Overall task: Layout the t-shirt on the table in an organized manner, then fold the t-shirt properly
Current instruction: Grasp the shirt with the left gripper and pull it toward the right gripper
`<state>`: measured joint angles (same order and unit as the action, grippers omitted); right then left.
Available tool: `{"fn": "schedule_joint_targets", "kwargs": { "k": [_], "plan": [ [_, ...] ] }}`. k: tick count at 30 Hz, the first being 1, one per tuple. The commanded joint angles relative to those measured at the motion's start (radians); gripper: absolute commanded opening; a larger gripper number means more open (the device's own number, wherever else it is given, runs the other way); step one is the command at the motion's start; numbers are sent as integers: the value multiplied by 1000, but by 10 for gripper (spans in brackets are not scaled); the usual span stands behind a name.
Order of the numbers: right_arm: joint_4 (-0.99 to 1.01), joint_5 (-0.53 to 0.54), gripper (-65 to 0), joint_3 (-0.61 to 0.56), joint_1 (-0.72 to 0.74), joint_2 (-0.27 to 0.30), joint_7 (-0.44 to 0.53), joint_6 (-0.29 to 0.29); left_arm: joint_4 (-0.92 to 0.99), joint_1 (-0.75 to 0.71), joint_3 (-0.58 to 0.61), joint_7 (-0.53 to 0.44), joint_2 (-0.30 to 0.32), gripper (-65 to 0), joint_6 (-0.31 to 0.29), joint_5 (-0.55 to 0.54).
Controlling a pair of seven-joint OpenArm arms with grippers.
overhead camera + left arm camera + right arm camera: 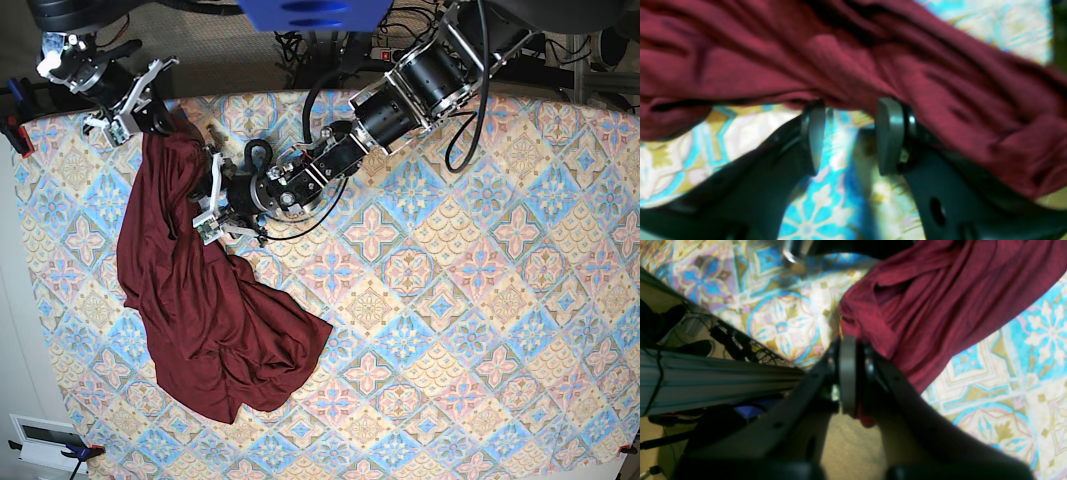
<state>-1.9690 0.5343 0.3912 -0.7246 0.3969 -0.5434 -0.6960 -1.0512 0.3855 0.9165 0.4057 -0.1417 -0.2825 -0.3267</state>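
Note:
The dark maroon t-shirt (200, 310) lies crumpled on the left part of the patterned table (450, 300), stretched from the far left corner down to a bunched heap. My right gripper (160, 125) is at that far left corner. In the right wrist view it (848, 340) is shut on an edge of the t-shirt (933, 306), with a bit of maroon cloth showing between the pads. My left gripper (207, 205) is raised above the table at the shirt's right edge. In the left wrist view it (851, 105) is open, its fingertips touching the folds of the t-shirt (853, 56), nothing between them.
The table's far left edge (740, 336) runs just beside my right gripper, with cables and a metal rail (706, 376) below it. A white device (45, 440) sits off the near left corner. The left arm (400, 100) stretches across the table's far side.

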Motion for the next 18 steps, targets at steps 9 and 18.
{"fn": "schedule_joint_targets", "kwargs": {
  "k": [9,18],
  "plan": [
    [-14,17,-650,12,109,4,22,-2,-21,23,-4,-15,-15,-399,-4,-148],
    [-14,17,-504,130,115,-29,24,-2,-24,20,-4,-15,-15,-399,-4,-151]
  ]
}}
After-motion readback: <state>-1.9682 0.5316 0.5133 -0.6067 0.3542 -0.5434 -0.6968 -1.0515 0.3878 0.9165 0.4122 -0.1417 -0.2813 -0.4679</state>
